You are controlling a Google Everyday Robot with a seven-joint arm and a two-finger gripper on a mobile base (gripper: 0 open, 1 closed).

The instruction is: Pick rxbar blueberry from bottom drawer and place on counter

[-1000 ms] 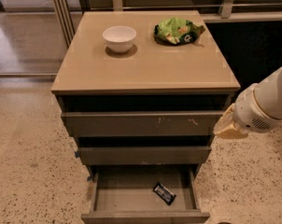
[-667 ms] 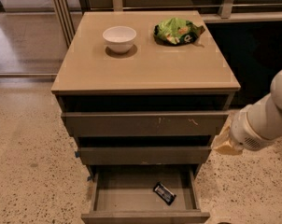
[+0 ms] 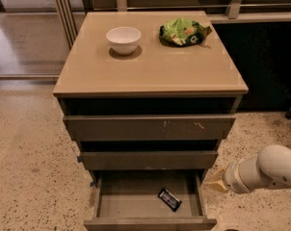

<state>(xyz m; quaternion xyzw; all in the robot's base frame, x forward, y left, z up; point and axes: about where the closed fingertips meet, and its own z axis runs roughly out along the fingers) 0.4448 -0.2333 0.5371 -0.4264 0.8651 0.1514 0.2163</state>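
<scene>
In the camera view, a three-drawer cabinet stands on a speckled floor (image 3: 30,167). Its counter (image 3: 150,76), a tan-beige surface, carries a white bowl (image 3: 123,39) near the back left and a crumpled green snack bag (image 3: 184,32) near the back right, the two well apart. The top drawer (image 3: 150,128) and the middle drawer (image 3: 149,160) are each pulled out a little, the top one showing small scuffs on its front. The bottom drawer (image 3: 131,203) is pulled out farthest, with its inside open to view. The rxbar blueberry (image 3: 169,199) lies flat on the drawer floor, right of centre and toward the front, turned at an angle to the walls. The gripper (image 3: 217,182) sits low, just outside the right side of the bottom drawer, at the end of the white arm (image 3: 275,167) that reaches in from the right edge. It points toward the cabinet and is apart from the bar. Whether it is open or closed cannot be told.
</scene>
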